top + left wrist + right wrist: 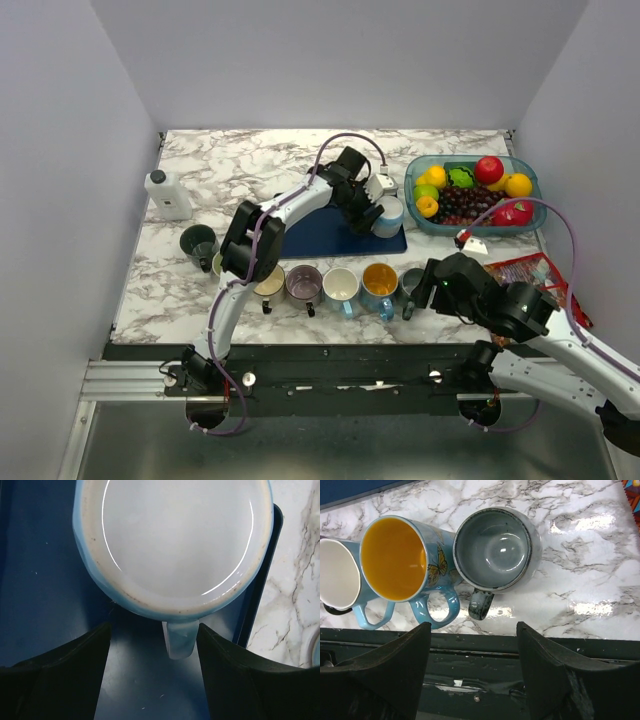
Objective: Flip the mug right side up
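- the left gripper [154, 628] is spread wide and holds nothing; its two dark fingers [75, 670] stand on either side of the mug's handle [180, 641], with a gap showing on both sides.
- just beyond the fingertips is the light blue mug [175, 545]. its white base and foot ring face the wrist camera, so it looks to be upside down, though a slight tilt cannot be ruled out from this angle.
- the mug rests on the blue mat [45, 580], close to the mat's right edge, with the marble table [295, 595] just beside it.
- judged from this, the turning has not begun, and what remains is to grip the handle, lift the mug and turn it over.
- to do that well, the arm should move in on the handle, close the jaws on it, and lift before turning the mug. a finger catching the handle could spin the mug or push it over the mat's edge.
- the right gripper [474, 628] is also open and empty. it hovers over the near table edge above a grey mug [495, 547] and a butterfly mug [395, 557], well apart from the work.
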